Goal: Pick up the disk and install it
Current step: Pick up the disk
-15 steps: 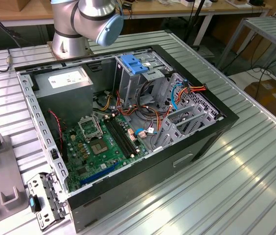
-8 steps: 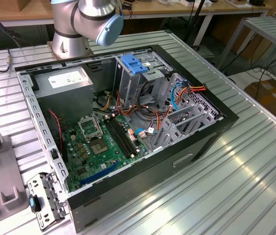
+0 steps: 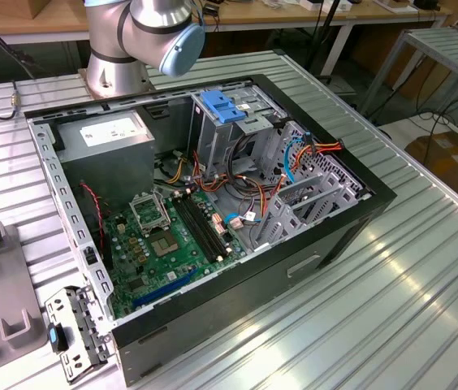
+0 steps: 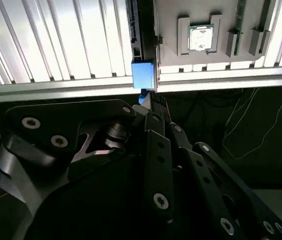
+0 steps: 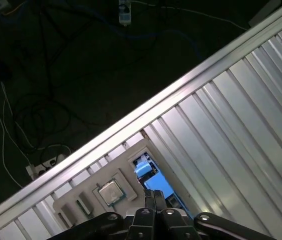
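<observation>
One disk stands on edge in a slot of the grey tray, near the table's rim. In both wrist views its blue rail faces up toward the gripper. A processor lies in a neighbouring pocket of the same tray.

Gripper state: the jaws are closed against each other and hold nothing. The gripper hangs above the tray, apart from the disk, with its tips lined up over the blue rail.

Destination: the open case lies on its side on the ribbed table. Its drive cage sits under a blue latch, near the arm's base.

Handling, as a judgement: the disk is likely rigid, dense for its bulk and sensitive to knocks. The metal faces are probably slick. The plastic rail offers more bite but may flex. Only the upper edge is exposed, so the best hold is across the thin dimension, one pad on each broad face. A hold near mid-length would keep the disk from swinging. A tilted pull could jam it in the slot.
</observation>
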Robot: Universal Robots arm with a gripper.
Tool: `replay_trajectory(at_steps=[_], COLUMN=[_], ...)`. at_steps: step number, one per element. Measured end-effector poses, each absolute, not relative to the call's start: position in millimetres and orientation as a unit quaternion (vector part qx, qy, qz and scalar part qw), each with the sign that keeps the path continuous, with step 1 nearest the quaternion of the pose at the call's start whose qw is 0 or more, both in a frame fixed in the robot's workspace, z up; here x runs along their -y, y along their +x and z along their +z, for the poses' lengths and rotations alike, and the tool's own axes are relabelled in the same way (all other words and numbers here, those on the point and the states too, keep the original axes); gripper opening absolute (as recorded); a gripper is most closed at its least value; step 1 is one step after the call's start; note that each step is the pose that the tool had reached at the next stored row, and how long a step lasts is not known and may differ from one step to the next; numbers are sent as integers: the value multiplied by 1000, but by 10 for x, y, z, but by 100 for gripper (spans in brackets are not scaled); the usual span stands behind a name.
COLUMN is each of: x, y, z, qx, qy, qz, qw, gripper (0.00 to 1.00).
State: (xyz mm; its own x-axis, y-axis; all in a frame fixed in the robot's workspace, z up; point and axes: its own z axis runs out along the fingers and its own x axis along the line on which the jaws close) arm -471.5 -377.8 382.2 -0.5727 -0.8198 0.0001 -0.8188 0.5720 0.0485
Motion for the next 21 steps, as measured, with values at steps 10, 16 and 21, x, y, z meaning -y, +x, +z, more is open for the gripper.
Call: replay_trajectory(at_steps=[10, 16, 21], x=[3778, 3778, 3778], y=[-4713, -4713, -4713], z=[3822, 3822, 3822], qx=[854, 832, 815], qy=[520, 555, 579], qz=[-21, -20, -20], qw=[13, 13, 14], gripper=[11, 11, 11])
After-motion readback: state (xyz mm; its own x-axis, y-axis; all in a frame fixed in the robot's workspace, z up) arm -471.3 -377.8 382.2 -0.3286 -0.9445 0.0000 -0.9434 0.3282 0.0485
